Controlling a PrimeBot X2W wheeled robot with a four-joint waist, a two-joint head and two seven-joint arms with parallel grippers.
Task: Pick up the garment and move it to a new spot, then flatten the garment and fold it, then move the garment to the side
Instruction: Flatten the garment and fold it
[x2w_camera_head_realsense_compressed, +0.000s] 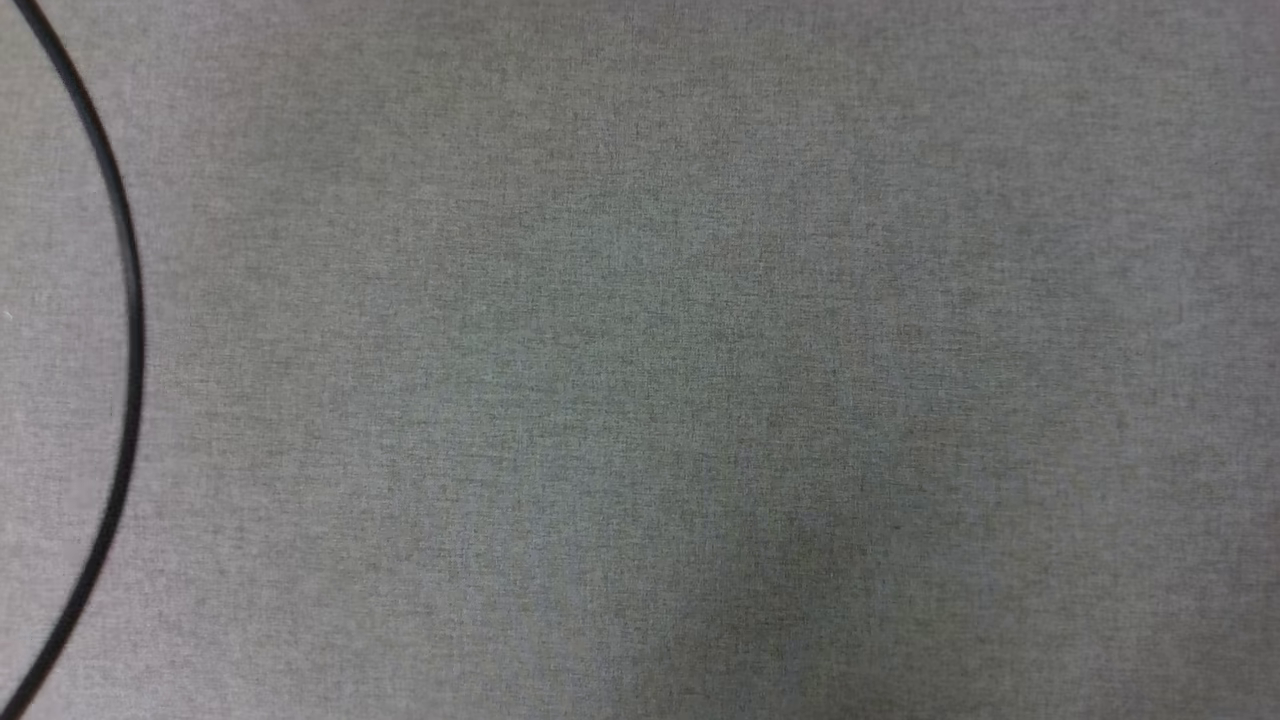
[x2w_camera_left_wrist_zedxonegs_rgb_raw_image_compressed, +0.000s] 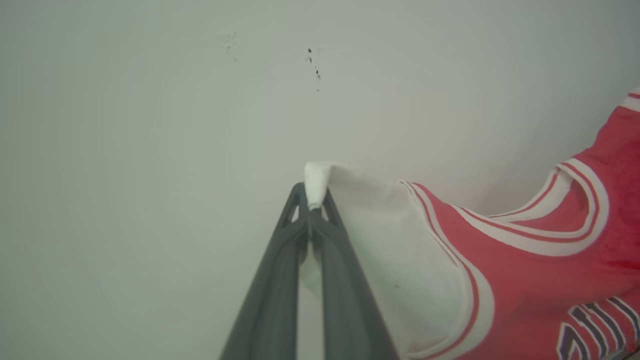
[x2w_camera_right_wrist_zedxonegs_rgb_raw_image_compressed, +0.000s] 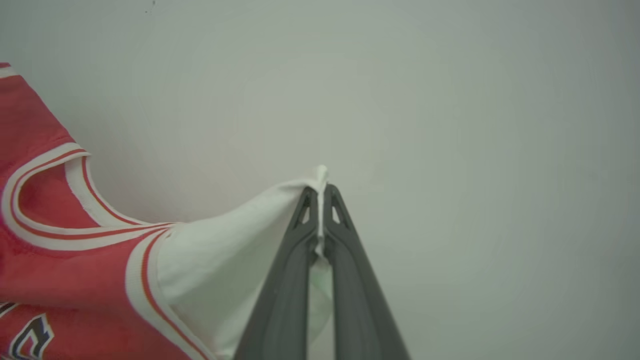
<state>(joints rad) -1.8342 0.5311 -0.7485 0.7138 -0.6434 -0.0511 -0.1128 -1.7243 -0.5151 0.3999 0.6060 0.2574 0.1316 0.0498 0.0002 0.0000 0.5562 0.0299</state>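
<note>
trailing off frame, garment (x2w_camera_left_wrist_zedxonegs_rgb_raw_image_compressed: 525, 270) with chest lettering (x2w_camera_left_wrist_zedxonegs_rgb_raw_image_compressed: 595, 325) half cut

Grey cloth ground, pale blank backdrop, soft flat light.

Head view: a grey woven cloth surface (x2w_camera_head_realsense_compressed: 700, 350), fine even weave, no seams or folds. A thin black cable (x2w_camera_head_realsense_compressed: 130, 300) lies on it at the left, bowing from the top corner out to the right and back to the bottom corner. A dim shadow patch (x2w_camera_head_realsense_compressed: 790, 610) sits low, right of centre. Both wrist views: a plain pale grey-white surface (x2w_camera_left_wrist_zedxonegs_rgb_raw_image_compressed: 150, 125), matt and evenly lit, whether wall or ceiling cannot be told. A few small dark specks (x2w_camera_left_wrist_zedxonegs_rgb_raw_image_compressed: 315, 67) mark it near the top.
</note>
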